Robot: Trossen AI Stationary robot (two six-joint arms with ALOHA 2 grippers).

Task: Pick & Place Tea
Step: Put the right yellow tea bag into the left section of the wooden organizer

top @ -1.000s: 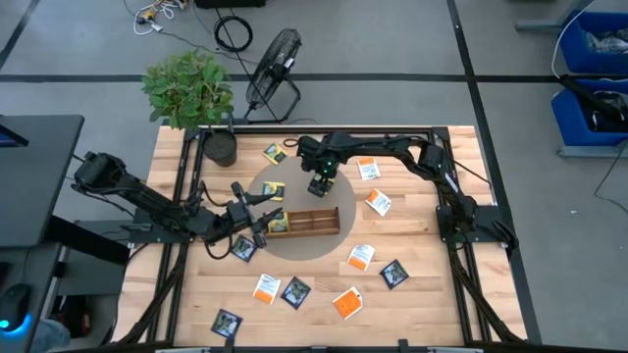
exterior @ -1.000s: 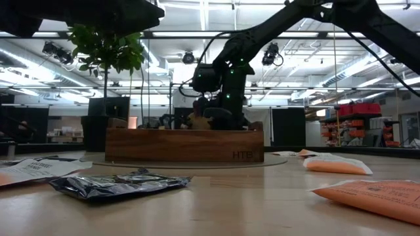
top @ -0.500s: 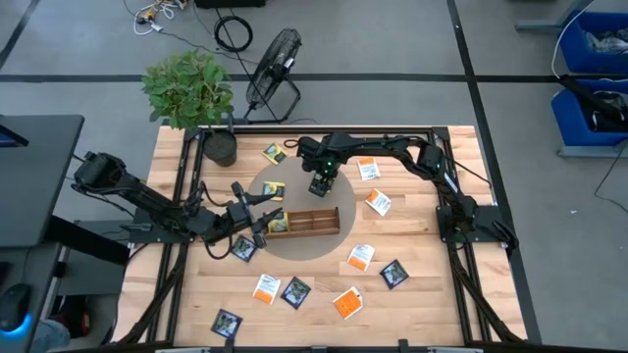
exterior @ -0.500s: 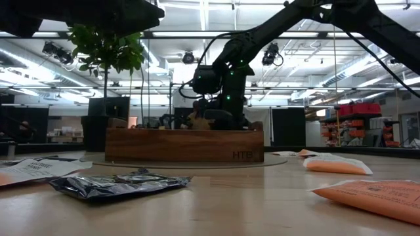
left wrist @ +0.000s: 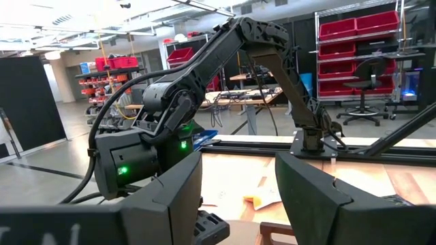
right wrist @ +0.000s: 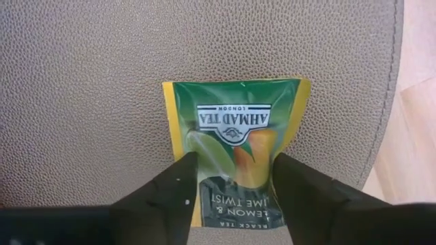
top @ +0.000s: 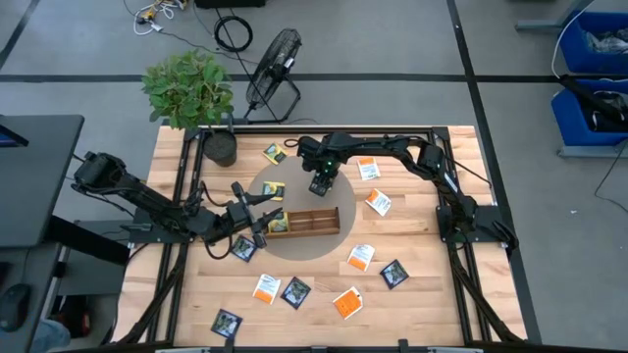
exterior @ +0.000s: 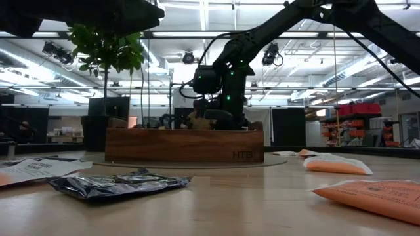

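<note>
We see the right arm stretched across the worktop (top: 412,294), its tool (top: 318,184) pointing down over the round grey mat (right wrist: 82,88). A yellow-green tea sachet (right wrist: 235,139) lies flat there, its near end between the parted fingers (right wrist: 167,197), not gripped. The left tool (top: 257,218), part-open and empty, sits by the wooden tray (top: 306,222).

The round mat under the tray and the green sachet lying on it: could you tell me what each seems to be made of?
The round mat looks like grey-brown leather or leatherette: matte, with a fine pebbled grain all over. The green sachet looks like glossy printed paper or foil laminate, with sharp lettering and a crimped yellow edge; which of the two the pictures leave open.
</note>
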